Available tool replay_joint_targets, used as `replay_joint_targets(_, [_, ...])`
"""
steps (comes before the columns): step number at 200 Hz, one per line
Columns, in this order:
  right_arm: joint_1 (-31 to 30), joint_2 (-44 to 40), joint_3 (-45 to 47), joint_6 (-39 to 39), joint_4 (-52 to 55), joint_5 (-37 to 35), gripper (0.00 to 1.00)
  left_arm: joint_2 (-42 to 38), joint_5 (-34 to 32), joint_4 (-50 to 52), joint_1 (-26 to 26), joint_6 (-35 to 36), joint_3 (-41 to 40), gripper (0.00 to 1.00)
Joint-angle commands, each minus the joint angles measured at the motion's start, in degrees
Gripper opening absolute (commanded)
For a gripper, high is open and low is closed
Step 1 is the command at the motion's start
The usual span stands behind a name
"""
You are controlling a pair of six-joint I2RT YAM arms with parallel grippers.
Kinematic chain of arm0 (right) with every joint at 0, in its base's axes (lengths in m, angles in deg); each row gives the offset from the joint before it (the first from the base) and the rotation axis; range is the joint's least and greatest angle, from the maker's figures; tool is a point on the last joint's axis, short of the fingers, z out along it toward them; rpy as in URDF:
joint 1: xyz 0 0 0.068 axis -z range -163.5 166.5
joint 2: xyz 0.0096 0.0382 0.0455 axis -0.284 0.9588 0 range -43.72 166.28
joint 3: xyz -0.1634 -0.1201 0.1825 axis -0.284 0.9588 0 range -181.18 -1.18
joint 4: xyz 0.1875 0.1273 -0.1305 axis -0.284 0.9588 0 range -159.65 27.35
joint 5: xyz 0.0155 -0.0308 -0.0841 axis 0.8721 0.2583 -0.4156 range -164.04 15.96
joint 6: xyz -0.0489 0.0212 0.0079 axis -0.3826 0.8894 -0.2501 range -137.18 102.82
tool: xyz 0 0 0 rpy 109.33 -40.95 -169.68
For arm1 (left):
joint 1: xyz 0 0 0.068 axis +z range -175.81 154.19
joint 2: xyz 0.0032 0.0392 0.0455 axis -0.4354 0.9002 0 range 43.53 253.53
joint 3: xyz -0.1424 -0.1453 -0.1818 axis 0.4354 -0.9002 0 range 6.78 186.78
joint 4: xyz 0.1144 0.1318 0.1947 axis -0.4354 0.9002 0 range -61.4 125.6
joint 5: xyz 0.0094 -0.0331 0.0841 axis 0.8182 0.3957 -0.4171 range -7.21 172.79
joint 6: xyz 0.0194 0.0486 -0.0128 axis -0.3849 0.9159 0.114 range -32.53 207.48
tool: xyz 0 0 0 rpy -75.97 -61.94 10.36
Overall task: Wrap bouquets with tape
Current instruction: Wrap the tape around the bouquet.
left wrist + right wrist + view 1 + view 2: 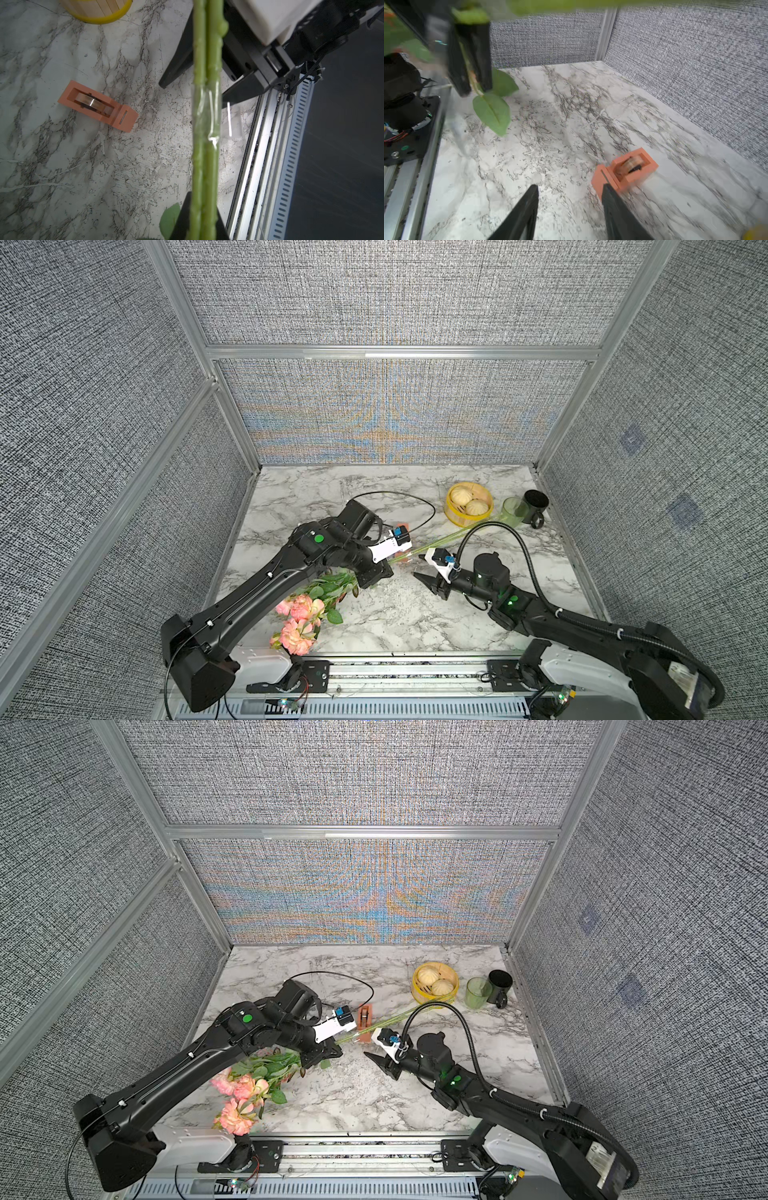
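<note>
At the front edge of the marble table (386, 614), on the robot's left side, the pink and peach blossoms (301, 612) of the bouquet (332, 585) lie low, with the green leaves just behind them. Just beyond the leaves, the left gripper (475, 90) is clamped tight on the long green stems (204, 162), and a leaf hangs below its fingers. The left wrist view shows two stems pressed side by side with a band of clear tape (205, 112) wound around them. Near the stems and a little to the right, the right gripper (570, 187) hovers over the table with its jaws partly spread and nothing between them. It points toward the salmon-orange tape dispenser (365, 1021), which sits flat on the marble just ahead of it, its roll showing in the slot. In a top view the stems cross above the dispenser's near end; whether they touch it cannot be told. Farther back on the right, the stem tips reach toward a yellow steamer basket (461, 520) holding two buns (467, 499), with a green cup (513, 512) and a black mug (536, 506) beside it.
</note>
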Motion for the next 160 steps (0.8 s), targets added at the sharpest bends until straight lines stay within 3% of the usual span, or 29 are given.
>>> replay_joint_targets(1, [-2.4,1.9,-0.9,0.8,-12.1,4.8,0.5,0.7,0.7,-0.2,0.0,-0.4,0.9,0.0])
replay_joint_targets(34, [-6.4,-0.5,-0.8,-0.3,-10.3,8.4,0.46,2.3,-3.4,0.2,0.1,-1.4,1.4,0.0])
replay_joint_targets(85, [-7.2,-6.4,-1.7,0.0,-5.6,10.6,0.46,4.1,-6.0,2.0,0.1,-1.5,1.3,0.0])
replay_joint_targets(160, [-6.8,-8.2,-5.1,-6.5,2.7,-0.6,0.45,6.7,-1.4,7.0,0.0,0.8,3.4,0.0])
